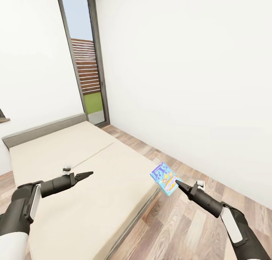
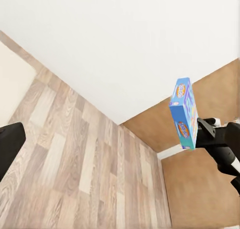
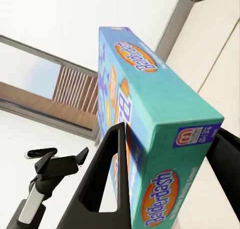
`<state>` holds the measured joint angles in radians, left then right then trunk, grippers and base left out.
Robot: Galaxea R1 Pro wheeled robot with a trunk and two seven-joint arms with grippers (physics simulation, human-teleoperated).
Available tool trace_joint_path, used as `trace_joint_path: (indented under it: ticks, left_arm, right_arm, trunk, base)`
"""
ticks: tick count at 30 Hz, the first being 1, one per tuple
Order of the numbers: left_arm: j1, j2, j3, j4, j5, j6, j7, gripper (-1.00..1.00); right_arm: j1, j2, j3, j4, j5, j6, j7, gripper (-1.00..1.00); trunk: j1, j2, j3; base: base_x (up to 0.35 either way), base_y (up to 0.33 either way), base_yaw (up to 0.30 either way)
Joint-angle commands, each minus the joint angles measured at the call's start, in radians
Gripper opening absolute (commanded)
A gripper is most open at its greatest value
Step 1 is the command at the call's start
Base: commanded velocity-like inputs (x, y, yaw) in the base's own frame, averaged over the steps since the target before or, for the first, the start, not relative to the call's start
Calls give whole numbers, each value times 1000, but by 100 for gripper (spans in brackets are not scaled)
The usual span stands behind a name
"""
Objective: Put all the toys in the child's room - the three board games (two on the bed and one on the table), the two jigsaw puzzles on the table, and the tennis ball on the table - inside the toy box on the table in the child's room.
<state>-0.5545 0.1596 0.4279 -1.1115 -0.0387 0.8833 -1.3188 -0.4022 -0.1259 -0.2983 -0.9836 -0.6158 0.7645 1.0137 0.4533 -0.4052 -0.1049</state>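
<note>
My right gripper (image 1: 176, 183) is shut on a blue board game (image 1: 164, 178) with orange-yellow print, held in the air just off the bed's right edge and above the wood floor. The right wrist view shows its teal side, printed "Balderdash" (image 3: 165, 139), clamped between the two dark fingers (image 3: 111, 179). The left wrist view shows the same box (image 2: 183, 113) edge-on, upright in the right gripper. My left gripper (image 1: 86, 174) hovers open and empty over the beige bed (image 1: 94, 192). One of its fingers (image 2: 10, 148) shows at the frame's edge. The table, toy box, puzzles and ball are out of view.
The bed has a grey headboard (image 1: 41, 129) against the left wall. A tall dark-framed window (image 1: 86, 63) stands in the corner behind it. Wood-plank floor (image 1: 181, 222) runs between the bed and the white wall on the right.
</note>
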Motion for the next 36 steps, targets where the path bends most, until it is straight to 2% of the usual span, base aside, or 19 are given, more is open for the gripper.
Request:
trace_joint_path:
  ticks: [1,36]
  left_arm:
    - [-1,0,2,-1,-4,10,-7,100]
    - [-1,0,2,-1,-4,9,-9,100]
  right_arm:
    - [-1,0,-1,0,-5,7,2,-100]
    - [-1,-3,-2,0,-5,7,2,-100]
  trunk:
    - [-3,5,2]
    - [-3,5,22]
  base:
    - [0,0,-280]
    - [0,0,-280]
